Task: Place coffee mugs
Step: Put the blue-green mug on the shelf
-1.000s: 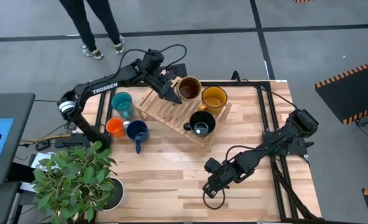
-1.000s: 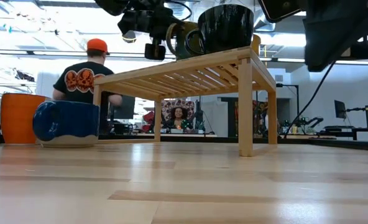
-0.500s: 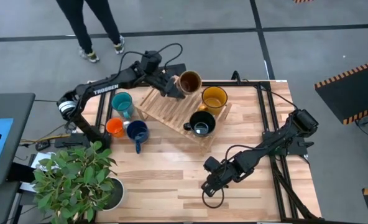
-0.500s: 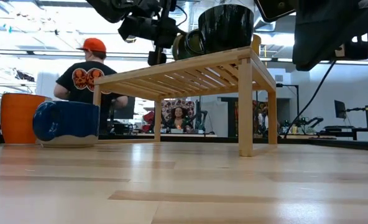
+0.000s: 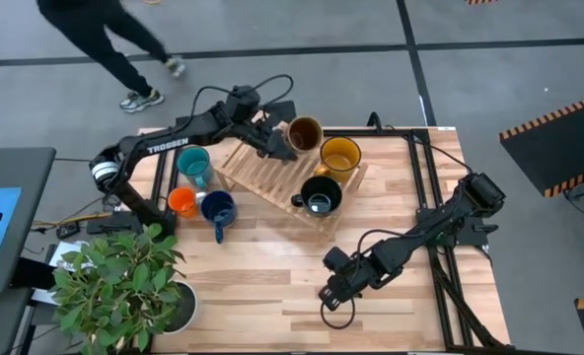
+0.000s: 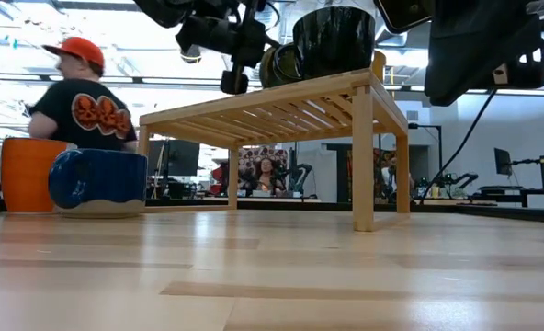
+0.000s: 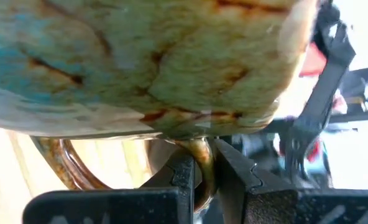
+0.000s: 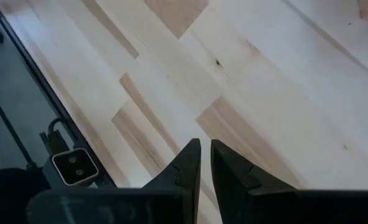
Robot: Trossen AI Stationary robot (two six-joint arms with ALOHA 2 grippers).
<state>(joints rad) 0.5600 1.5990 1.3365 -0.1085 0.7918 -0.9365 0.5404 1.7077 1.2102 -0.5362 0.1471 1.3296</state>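
— Fingers point(image 7: 190, 177)?
— Mine, on my left gripper point(image 5: 275, 144), pinch the brown-olive mug point(image 5: 301, 133) by its handle, at the wooden rack point(image 5: 262, 173) far corner.
— Right gripper point(image 5: 329, 292)?
— Slightly open, empty, well apart.

Slatted wooden rack point(image 5: 272, 176), glossy glazed brown-olive mug point(image 5: 301, 135)

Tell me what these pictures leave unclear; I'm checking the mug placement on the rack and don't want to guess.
- Brown mug: whether it rests on the wooden rack or hangs just above; the left wrist view is filled by its side, and the black mug covers it in the low view.
- Yellow mug: nearly all hidden behind the black mug in the low view.
- Teal mug: not visible in the low view.
- Left gripper: pinches the brown mug's handle; its contact with the rack is unseen.
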